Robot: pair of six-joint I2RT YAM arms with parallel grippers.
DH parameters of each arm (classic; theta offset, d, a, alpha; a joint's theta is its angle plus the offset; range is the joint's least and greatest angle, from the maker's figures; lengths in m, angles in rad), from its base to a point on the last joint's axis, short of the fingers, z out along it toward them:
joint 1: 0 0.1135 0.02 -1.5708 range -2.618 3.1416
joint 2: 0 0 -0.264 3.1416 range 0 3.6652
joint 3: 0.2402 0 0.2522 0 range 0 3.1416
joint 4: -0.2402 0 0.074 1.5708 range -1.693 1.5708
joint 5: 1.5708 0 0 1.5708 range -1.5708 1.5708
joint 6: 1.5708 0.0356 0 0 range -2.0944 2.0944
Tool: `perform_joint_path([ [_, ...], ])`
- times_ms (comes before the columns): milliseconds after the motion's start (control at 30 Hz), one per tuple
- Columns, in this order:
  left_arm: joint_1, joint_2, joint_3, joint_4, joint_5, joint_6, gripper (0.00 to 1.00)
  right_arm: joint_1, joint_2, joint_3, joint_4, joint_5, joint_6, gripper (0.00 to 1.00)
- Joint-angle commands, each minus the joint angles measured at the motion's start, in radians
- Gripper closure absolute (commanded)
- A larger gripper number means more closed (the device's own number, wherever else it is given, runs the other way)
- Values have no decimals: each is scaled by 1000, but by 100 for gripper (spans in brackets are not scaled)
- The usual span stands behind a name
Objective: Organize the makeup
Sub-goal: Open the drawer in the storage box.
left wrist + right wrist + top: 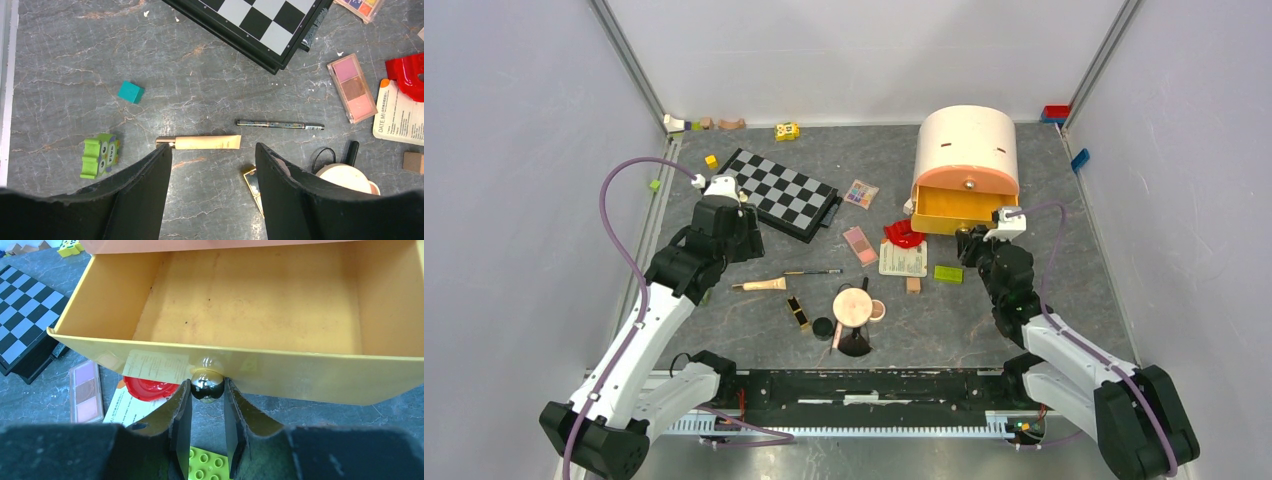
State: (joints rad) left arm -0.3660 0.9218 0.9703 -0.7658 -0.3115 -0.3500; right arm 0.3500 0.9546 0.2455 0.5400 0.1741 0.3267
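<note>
A grey marbled worktop [944, 325], walled in by pale panels, carries the scattered cosmetics. The left pincer [214, 152] hangs spread wide above it, holding nothing. Just ahead of its fingertips, lying crosswise between them, is a cream-coloured squeeze tube with a metallic cap [207, 142]. A little beyond lies a slim dark liner pencil [280, 124], and farther off to the pincer's right a flat pink three-pan blush palette [352, 87]. A round peach compact [345, 177] peeks out beside the right finger. The right pincer [206, 390] is pinching the shiny metal ball knob [207, 381] of an open yellow drawer [310, 375], whose floor lies straight ahead of it.

The tube looks light and soft-walled, likely to roll or squash. Its length runs along the line on which the jaws close, so I judge it wants a wrist turn and a gentle squeeze across the mid-body. The palette is stiff, thin and low, so take it by its long edges. The compact is probably brittle and slick.
</note>
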Motion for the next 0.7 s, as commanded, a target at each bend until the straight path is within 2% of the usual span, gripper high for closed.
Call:
perform_joint_path([
  [0,7,-14,-4,40,14,52,32,21,13,-34,-95,51,38,87],
  [400,6,-15,-4,41,13,51,32,63,-64,24,-137,26,47,87],
  [667,7,-14,-4,42,17,51,32,92,-144,54,-190,66,42,87],
])
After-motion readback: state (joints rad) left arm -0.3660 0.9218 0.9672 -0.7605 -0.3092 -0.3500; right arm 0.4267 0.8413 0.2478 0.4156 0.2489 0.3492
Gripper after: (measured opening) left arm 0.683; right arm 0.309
